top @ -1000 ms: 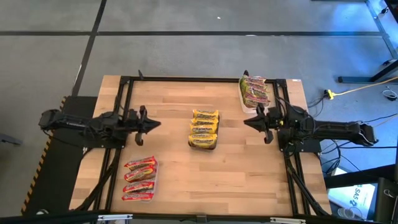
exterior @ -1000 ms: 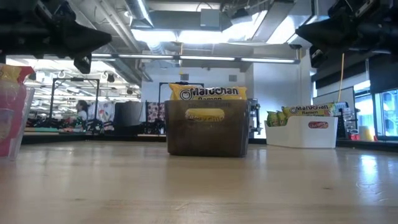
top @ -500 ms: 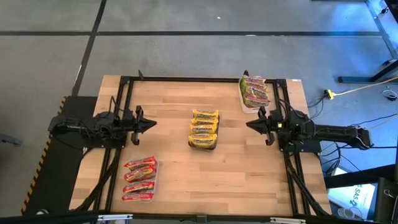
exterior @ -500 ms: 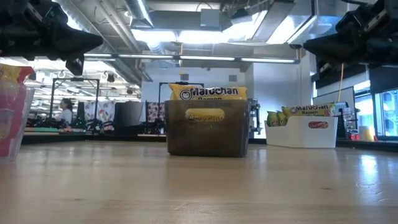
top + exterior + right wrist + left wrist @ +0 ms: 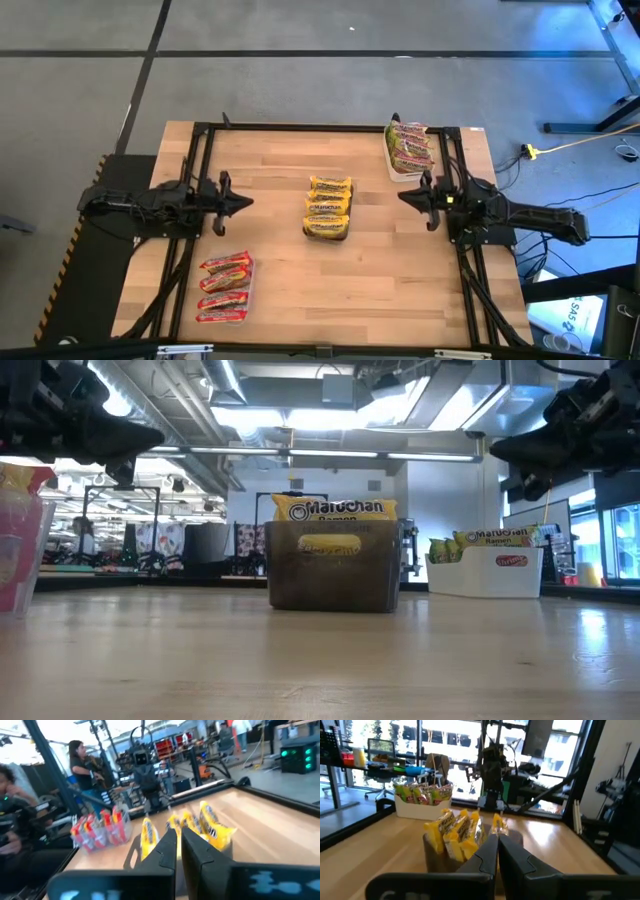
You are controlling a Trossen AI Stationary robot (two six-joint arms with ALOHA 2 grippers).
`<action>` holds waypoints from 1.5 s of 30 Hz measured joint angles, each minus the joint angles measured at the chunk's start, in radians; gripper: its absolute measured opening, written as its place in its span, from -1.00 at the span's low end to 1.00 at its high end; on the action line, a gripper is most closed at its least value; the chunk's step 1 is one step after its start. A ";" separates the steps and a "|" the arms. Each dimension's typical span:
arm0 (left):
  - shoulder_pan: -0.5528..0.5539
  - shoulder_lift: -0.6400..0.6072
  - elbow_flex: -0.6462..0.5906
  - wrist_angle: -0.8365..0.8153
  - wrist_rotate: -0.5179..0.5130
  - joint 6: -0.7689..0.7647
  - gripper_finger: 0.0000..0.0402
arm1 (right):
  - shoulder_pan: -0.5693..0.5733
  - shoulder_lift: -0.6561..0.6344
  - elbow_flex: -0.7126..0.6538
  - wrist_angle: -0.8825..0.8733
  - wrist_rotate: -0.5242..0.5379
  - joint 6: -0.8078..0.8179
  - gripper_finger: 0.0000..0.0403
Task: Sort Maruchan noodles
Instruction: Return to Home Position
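Jaws of left gripper point(image 5: 238, 201) sat closed, fingers side by side w/ only a hairline slit btwn them, nothing held. Same for right gripper point(image 5: 404, 196): closed, empty. Both hung above table point(image 5: 400, 290), clear of the wood in low view, tips aimed at each other across the middle. Yellow packets point(image 5: 328, 208) stood on edge in dark tray point(image 5: 335, 580), directly btwn the two sets of jaws, straight ahead of each and apart from both. Green packets point(image 5: 410, 147) lay in white bin point(image 5: 485, 575), off to one side of right jaws, near the tips but not touching, twd far table edge. Red packets point(image 5: 224, 288) stood in clear tray point(image 5: 25, 560), off to one side of left jaws twd near table edge, farther from those jaws than green ones were from right jaws. Approx 4 yellow and 4 red counted in high view; green count unclear. Each colour kept to its own container, the 3 containers well apart. Person point(image 5: 80, 762) stood in room beyond table, past right jaws, seen in right wrist view.
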 joint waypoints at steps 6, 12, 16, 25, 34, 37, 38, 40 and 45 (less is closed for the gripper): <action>0.000 0.000 0.000 -0.039 -0.008 0.032 -0.99 | 0.000 -0.109 0.000 -0.111 -0.033 -0.018 -0.97; 0.000 0.002 0.000 -0.035 -0.031 0.049 -0.96 | 0.000 -0.127 0.002 -0.140 -0.033 -0.047 -0.97; 0.000 0.004 0.000 -0.035 -0.031 0.049 -0.92 | 0.000 -0.125 0.002 -0.140 -0.032 -0.049 -0.97; 0.000 0.004 0.000 -0.035 -0.031 0.049 -0.92 | 0.000 -0.124 0.002 -0.140 -0.031 -0.049 -0.97; 0.000 0.004 0.000 -0.035 -0.032 0.049 -0.96 | 0.000 -0.124 0.002 -0.139 -0.030 -0.049 -0.97; 0.000 0.004 0.000 -0.035 -0.032 0.049 -0.95 | 0.000 -0.124 0.002 -0.138 -0.030 -0.049 -0.97; 0.000 0.004 0.000 -0.035 -0.032 0.049 -0.95 | 0.000 -0.124 0.002 -0.138 -0.030 -0.049 -0.97; 0.000 0.004 0.000 -0.035 -0.032 0.049 -0.93 | 0.000 -0.124 0.002 -0.138 -0.030 -0.049 -0.97; 0.000 0.004 0.000 -0.035 -0.032 0.049 -0.90 | 0.000 -0.124 0.002 -0.137 -0.029 -0.049 -0.97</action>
